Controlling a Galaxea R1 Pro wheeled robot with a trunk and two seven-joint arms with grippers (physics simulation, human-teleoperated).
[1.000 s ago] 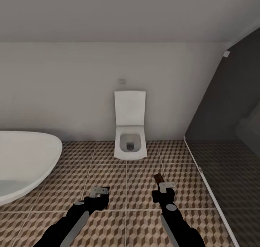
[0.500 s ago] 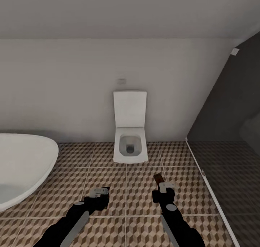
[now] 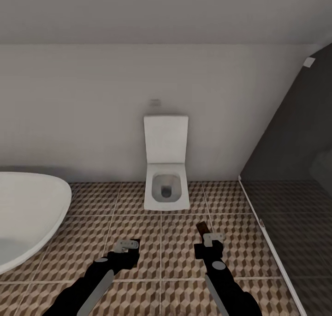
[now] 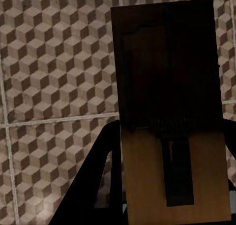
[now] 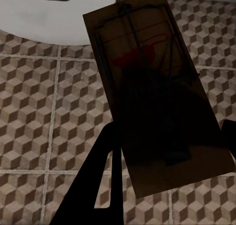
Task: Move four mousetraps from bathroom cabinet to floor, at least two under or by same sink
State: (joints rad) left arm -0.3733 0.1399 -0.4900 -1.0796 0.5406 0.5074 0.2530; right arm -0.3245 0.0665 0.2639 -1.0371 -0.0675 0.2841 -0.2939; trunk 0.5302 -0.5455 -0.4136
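Two mousetraps in hand, both held above the bathroom floor point(image 3: 161, 242).

Left mousetrap point(image 4: 169, 112): flat rectangular wooden board, tan where lit, the far half in deep shadow. A dark bar runs along its middle. In the left wrist view it stands lengthwise between the black fingers point(image 4: 105, 185), which clasp it from both sides. In the head view the left gripper point(image 3: 127, 251) shows only a dark sliver of the board at its tip.

Right mousetrap point(image 5: 152, 94): same board shape, dark brown in shade, with thin dark wire bars and a red mark near its far end. The right gripper point(image 3: 206, 242) is clenched on it; one black finger point(image 5: 110, 171) presses its long edge. The far end sticks out past the gripper and points toward the toilet point(image 3: 166, 187). In the right wrist view that end overlaps the toilet's white rim point(image 5: 59, 18).

Floor: square tiles, brown-beige-white cube pattern, pale grout lines.

Edges and room: white bathtub point(image 3: 27, 214) rims the floor at the left. The toilet stands against the far wall, lid up. A glass shower wall point(image 3: 286, 168) with a pale base strip bounds the right, with darker floor behind it. Between bathtub and shower wall lies bare tile, with both grippers over it, well apart from each other.
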